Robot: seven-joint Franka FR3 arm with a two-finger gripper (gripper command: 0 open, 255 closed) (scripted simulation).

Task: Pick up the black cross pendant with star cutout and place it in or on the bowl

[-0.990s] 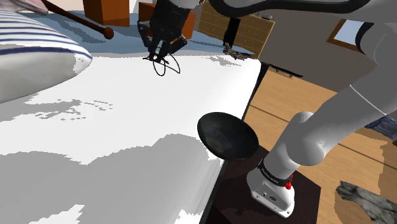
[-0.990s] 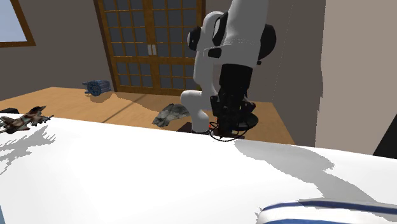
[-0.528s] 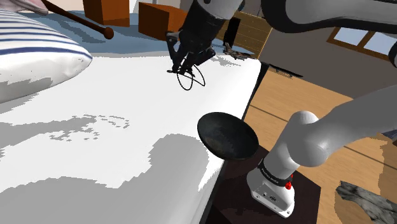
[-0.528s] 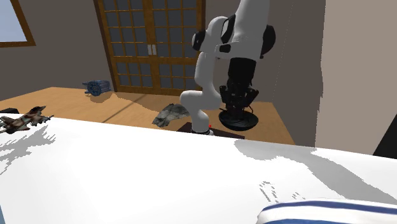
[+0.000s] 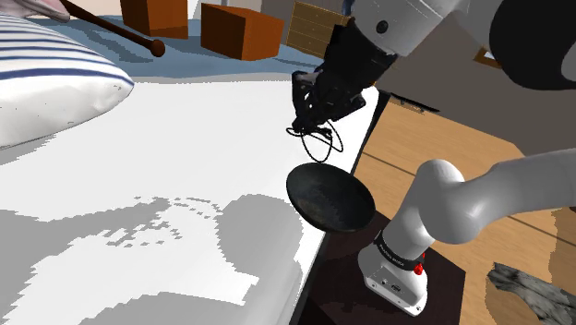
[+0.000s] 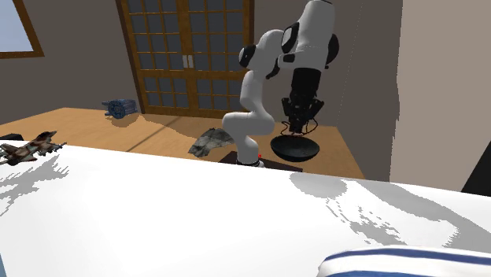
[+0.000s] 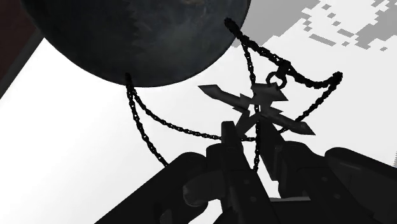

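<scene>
Black against black: your gripper has its two fingers drawn almost together, pinching the lower arm of the black cross pendant. The rest of the cross stands just past the fingertips, in the air and clear of any surface. You cannot make out its star cutout from this angle. The grip falls on the rigid body of the cross, most likely because that is the one part the pads can hold steady. The chain is therefore left free, and it sags in slack loops to either side of the jaws, with one strand trailing down between them. Beyond and below the fingertips, set off toward one finger's side, lies the dark bowl. One loop of chain crosses its rim in the line of sight, but you cannot tell whether the two touch. The bowl rests at the edge of the white surface, close to the arm's stand, so the carry to it is short. Judged from this, the jaws need to come over the bowl's middle before release, or the trailing chain may drape outside the rim. Farthest from the jaws sit a striped pillow and brown boxes.
</scene>
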